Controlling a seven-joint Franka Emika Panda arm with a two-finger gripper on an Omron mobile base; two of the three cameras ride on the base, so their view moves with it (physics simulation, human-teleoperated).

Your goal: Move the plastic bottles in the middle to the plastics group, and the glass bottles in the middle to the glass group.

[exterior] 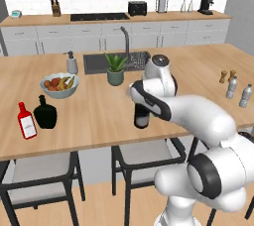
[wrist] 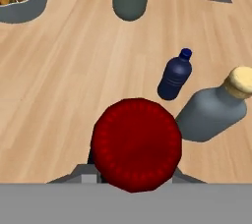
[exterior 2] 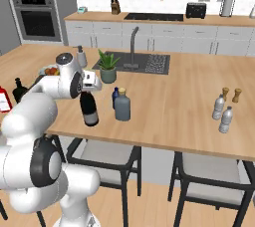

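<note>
The gripper (exterior 2: 88,87) is closed around the neck of the tall black wine bottle (exterior 2: 89,110), which stands upright near the front edge of the wooden desk (exterior 2: 179,96); whether its base touches the wood or hangs just above it cannot be told. From the hand view the bottle's red top (wrist: 137,143) sits between the fingers, right under the camera. Just beside the wine bottle, to its right in the right base view, stands the grey-blue bottle (exterior 2: 122,105) with a gold-tan cap, and the small dark-blue bottle (exterior 2: 115,96) stands just behind it, close against it; the hand view shows a narrow gap between those two. Behind them is a potted plant (exterior 2: 107,66) in front of the sink (exterior 2: 149,63). Far to the right on the desk stand two clear ribbed water bottles (exterior 2: 222,113) with pale caps, with two small shakers (exterior 2: 231,94) just behind them. At the left end of the desk, well apart from the middle bottles, are the flat red bottle (exterior: 27,121) with a white label and the squat black flask (exterior: 45,113) just beside it. Behind those sits a fruit bowl (exterior: 59,85), and a grey soap dispenser (exterior: 72,63) stands near the sink's left edge.
</note>
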